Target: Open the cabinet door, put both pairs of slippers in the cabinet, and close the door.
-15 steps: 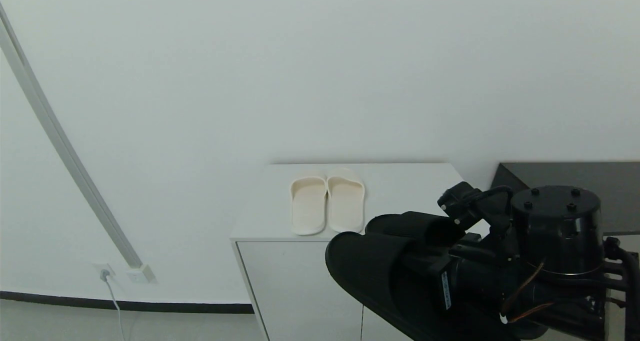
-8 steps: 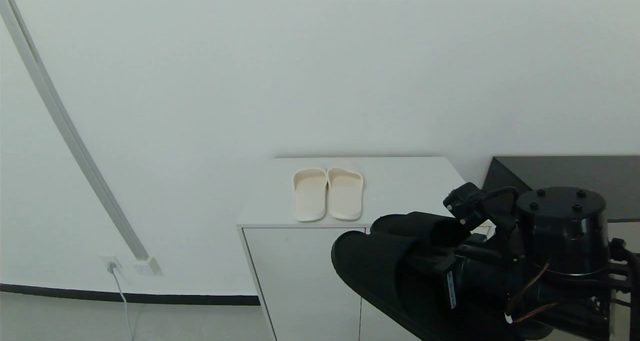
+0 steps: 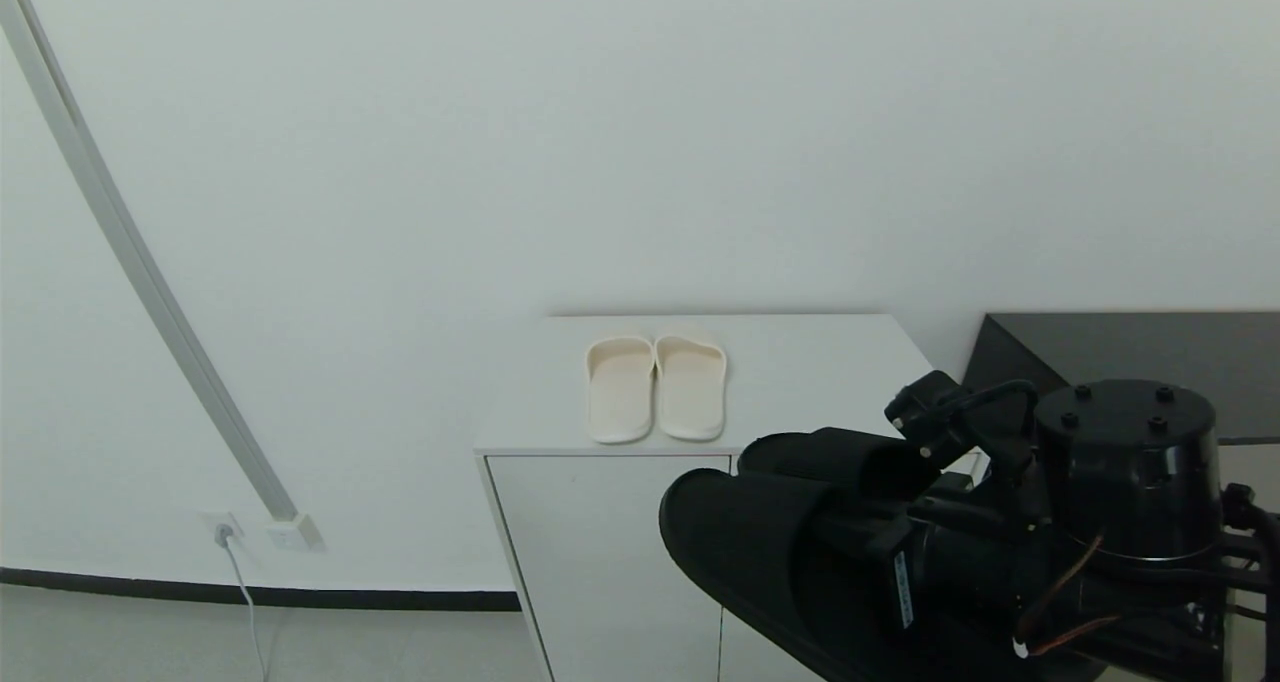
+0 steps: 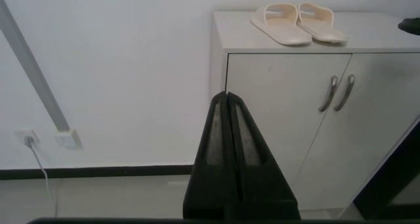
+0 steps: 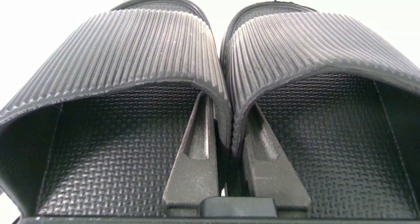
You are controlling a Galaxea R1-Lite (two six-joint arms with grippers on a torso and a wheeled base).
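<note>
The black slippers (image 3: pixel 770 532), pinched by their touching inner walls in the right gripper (image 5: pixel 226 119), hang near the robot before the right side of the white cabinet (image 3: pixel 600 542). With the doors shut, the empty left gripper (image 4: pixel 227 102), its fingers pressed together, would best pull a handle (image 4: pixel 327 94) wide first. The pair is matte black, with ribbed straps over dimpled soles; the cream slippers (image 3: pixel 655 387) lie side by side on the cabinet top.

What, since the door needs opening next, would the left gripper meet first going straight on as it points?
Probably the cabinet's left door, near its outer edge, away from the handles; the left gripper, jaws shut, points there. Depth is unclear.
</note>
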